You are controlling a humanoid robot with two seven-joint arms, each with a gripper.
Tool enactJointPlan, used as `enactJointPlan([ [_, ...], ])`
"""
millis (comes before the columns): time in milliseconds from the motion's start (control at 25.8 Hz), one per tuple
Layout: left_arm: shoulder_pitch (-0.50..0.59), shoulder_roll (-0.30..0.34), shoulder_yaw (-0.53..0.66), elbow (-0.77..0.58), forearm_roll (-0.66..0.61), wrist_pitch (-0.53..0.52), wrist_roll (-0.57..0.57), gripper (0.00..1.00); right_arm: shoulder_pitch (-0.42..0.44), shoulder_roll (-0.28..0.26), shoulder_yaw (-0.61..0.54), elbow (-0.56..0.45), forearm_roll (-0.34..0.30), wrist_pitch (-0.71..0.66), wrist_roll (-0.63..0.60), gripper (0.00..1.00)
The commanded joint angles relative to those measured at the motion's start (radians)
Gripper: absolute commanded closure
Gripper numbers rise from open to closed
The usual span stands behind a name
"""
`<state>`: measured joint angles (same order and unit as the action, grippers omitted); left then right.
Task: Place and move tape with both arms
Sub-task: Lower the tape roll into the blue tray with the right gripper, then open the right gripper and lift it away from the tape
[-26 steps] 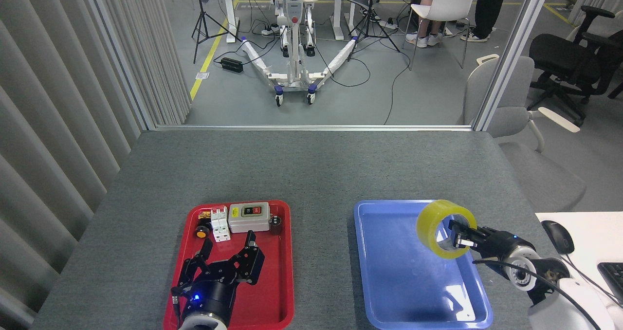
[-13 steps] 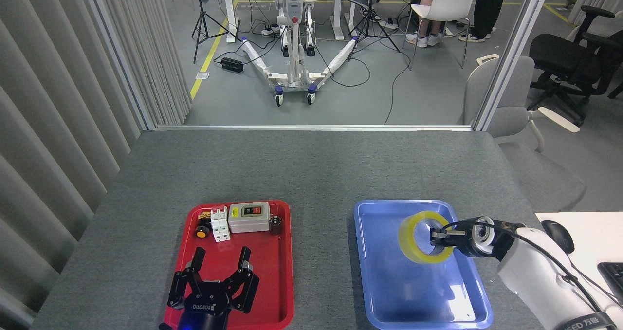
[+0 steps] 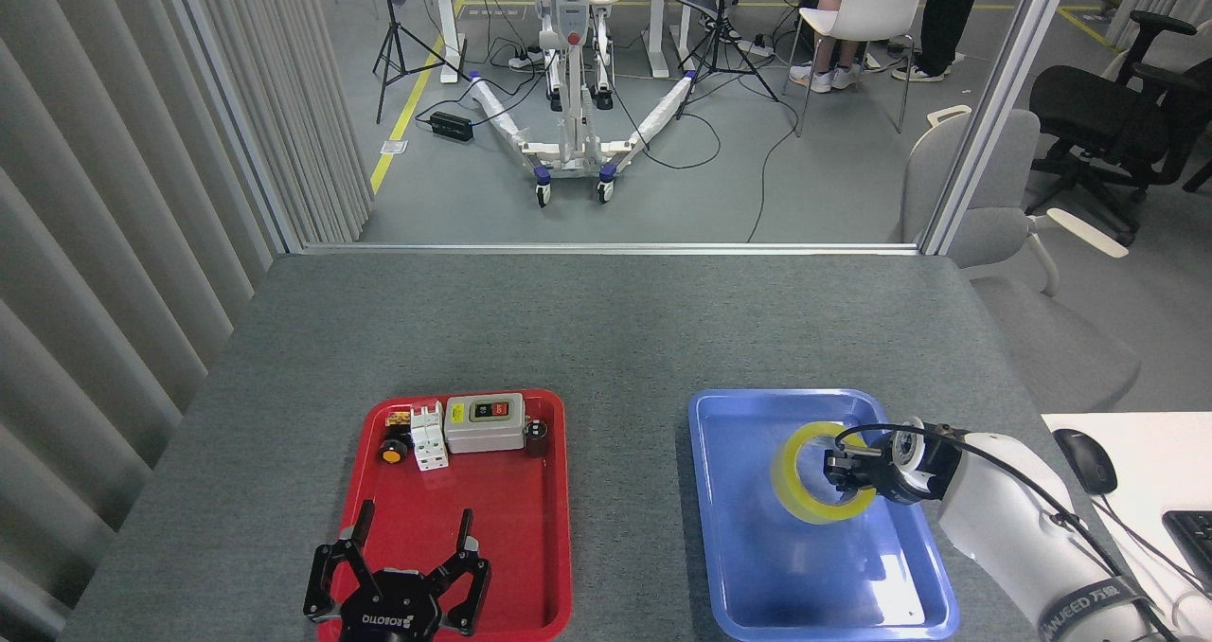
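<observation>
The grey table lies bare from the trays out to its twelve o'clock edge, and a bare strip runs between the red tray and the blue tray. In the red tray, the switch box, breaker and small parts crowd the twelve o'clock end; the rest of its floor is bare up to the left gripper, fingers spread, at six o'clock. In the blue tray the tape and right gripper fill the three o'clock side, leaving the nine and six o'clock floor bare.

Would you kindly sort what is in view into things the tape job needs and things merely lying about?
Needed: tape; right end effector holding it; left end effector, open; blue tray.
Lying about: red tray; switch box; breaker; mouse.
</observation>
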<state>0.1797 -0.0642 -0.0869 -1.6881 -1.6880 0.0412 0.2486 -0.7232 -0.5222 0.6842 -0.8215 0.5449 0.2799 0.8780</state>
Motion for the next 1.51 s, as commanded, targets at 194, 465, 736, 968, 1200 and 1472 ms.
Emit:
enactJointPlan([
  [194, 0.000, 0.015, -0.004, 0.015, -0.095, 0.000, -0.018, 0.00, 0.004, 0.002, -0.002, 0.002, 0.006, -0.005, -0.010, 0.56],
  [465, 0.000, 0.017, -0.004, 0.024, -0.088, 0.000, -0.075, 0.00, 0.011, -0.004, -0.005, 0.001, 0.009, -0.015, -0.025, 0.52],
  [736, 0.000, 0.017, -0.004, 0.025, -0.085, -0.001, -0.075, 0.00, 0.013, -0.005, -0.003, -0.001, 0.010, -0.016, -0.031, 0.46],
  [968, -0.003, 0.015, -0.005, 0.034, -0.084, -0.001, -0.075, 0.00, 0.015, -0.005, -0.003, -0.015, 0.012, -0.018, -0.044, 0.44],
  [1200, -0.006, 0.007, -0.005, 0.045, -0.082, 0.000, -0.072, 0.00, 0.021, -0.055, -0.014, -0.097, 0.018, -0.042, -0.125, 0.34],
  [1472, -0.008, 0.015, -0.020, 0.038, -0.032, -0.021, -0.114, 0.00, 0.030, -0.079, -0.106, -0.171, 0.118, -0.054, -0.186, 0.29],
])
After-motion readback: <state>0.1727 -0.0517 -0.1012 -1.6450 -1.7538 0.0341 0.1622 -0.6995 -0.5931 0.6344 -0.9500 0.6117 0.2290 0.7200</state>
